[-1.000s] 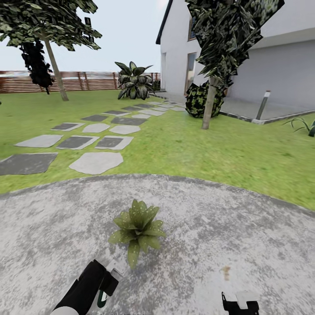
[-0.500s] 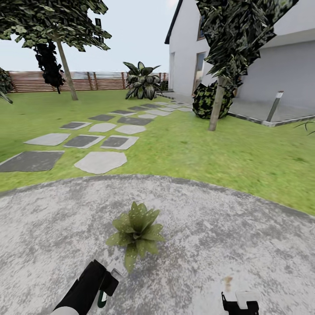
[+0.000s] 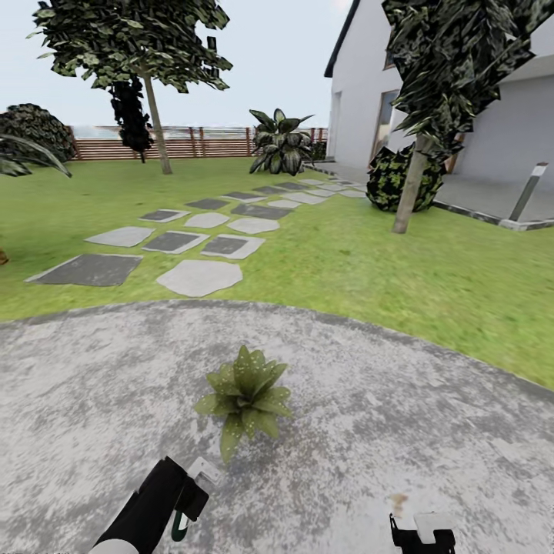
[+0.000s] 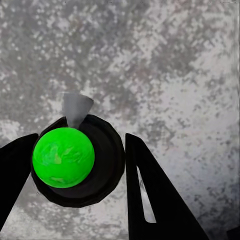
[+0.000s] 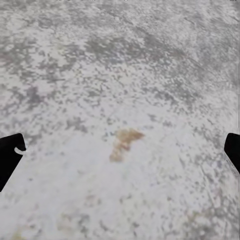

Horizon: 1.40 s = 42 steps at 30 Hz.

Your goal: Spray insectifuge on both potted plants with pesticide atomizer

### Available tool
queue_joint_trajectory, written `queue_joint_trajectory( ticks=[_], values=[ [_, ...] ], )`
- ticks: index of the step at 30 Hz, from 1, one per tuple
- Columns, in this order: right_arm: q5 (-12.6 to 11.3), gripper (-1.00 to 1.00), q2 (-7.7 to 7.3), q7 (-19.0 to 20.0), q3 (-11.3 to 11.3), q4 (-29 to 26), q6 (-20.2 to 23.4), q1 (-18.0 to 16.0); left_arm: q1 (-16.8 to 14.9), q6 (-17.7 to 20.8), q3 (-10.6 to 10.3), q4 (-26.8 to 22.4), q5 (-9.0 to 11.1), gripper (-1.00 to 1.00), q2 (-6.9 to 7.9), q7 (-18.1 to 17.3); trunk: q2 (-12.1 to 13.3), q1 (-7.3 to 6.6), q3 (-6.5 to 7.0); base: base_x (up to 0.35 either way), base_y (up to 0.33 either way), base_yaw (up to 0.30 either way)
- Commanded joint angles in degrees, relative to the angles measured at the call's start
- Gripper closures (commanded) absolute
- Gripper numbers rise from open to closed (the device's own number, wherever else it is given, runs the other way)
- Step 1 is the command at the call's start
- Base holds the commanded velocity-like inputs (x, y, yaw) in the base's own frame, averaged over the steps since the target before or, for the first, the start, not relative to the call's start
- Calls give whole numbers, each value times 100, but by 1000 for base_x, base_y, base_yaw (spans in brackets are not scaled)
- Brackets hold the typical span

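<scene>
Gripping the sprayer (image 4: 75, 160), my left jaws (image 4: 80, 165) close on its dark body, green cap and pale nozzle visible, low at my left over the grey paved patio (image 3: 431, 431). My right jaws (image 5: 120, 150) stand wide apart above a brown stain (image 5: 122, 142) on the paving. Just ahead of the left arm (image 3: 150, 512), one speckled potted plant (image 3: 245, 396) sits on the patio. Beyond: lawn (image 3: 400, 269), stepping stones (image 3: 200, 275), trees, white house (image 3: 362, 85), slatted fence (image 3: 208, 142).
</scene>
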Motion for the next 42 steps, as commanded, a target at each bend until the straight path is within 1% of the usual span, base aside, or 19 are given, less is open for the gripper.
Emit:
queue_joint_trajectory(
  ticks=[1, 12, 15, 18, 25, 42],
  values=[
    [61, -100, 2, -15, -45, 5, -14, -3, -3, 8, 35, -12, -60, 100, -9, -60, -2, 0, -5, 87, -257, 30],
    [70, -100, -5, -10, -45, 34, -14, -3, -3, 7, 35, -6, -65, 100, -9, -59, -2, 0, -5, 106, -262, 2],
    [70, -100, 98, -10, -45, 32, -14, -3, -3, 8, 38, -6, -65, 100, -9, -59, -2, 0, -5, 21, -237, 0],
    [70, -100, 101, -10, -45, 32, -14, -3, -3, 8, 36, -6, -65, 100, -9, -61, -2, 0, -5, 0, -212, 70],
    [70, -100, 101, -10, -45, 32, -14, -3, -3, 8, 37, -6, -56, 100, -6, -59, -2, 0, -5, 0, -33, 196],
    [70, -100, 101, -10, -45, 32, -14, -3, -5, 14, 40, -60, -50, 100, -14, -72, -2, 0, -5, 49, -31, 3]
  ],
)
